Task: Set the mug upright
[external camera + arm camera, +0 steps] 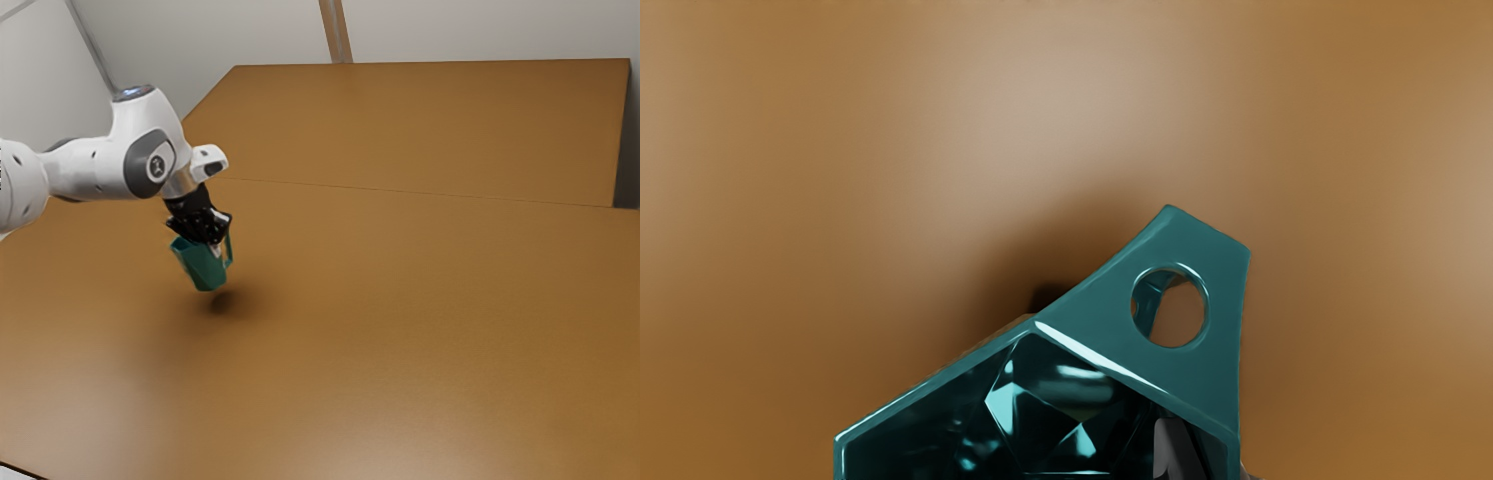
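1. Mug: teal, pale glints inside.
2. Table: orange-brown, thin darker line across.
3. Arm: white, dark-grey patches.
4. Gripper: black.
5. Wall: pale grey; strip at the exterior view's 12 o'clock, brown.

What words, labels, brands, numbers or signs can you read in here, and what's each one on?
None that I can read as text.
Round emblem on the arm: too small to read.
Dark marks on the arm at the exterior view's left edge: too small to read.
Mug: no lettering on the parts that show.
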You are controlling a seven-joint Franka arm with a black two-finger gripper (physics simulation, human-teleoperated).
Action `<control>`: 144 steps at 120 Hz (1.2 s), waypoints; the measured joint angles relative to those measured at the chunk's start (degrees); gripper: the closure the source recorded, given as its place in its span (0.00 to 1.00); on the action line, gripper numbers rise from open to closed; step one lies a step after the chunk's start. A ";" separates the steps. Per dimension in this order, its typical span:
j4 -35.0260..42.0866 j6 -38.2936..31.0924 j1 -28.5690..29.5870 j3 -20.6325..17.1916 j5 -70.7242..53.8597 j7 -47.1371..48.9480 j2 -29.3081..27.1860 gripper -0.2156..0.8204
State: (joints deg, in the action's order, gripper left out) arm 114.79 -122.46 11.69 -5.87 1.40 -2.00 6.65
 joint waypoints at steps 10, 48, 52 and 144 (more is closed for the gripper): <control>0.38 -2.57 -0.35 -0.32 -0.55 2.21 0.56 0.97; 0.98 -6.85 -0.79 -0.98 -1.09 8.81 4.56 0.97; 0.98 -7.03 -0.79 -0.98 -1.10 9.34 4.81 0.97; 1.16 -7.07 -1.06 -2.19 -0.53 15.09 -1.48 0.27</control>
State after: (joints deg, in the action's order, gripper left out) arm 115.95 -129.53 10.63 -8.06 0.87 13.08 5.18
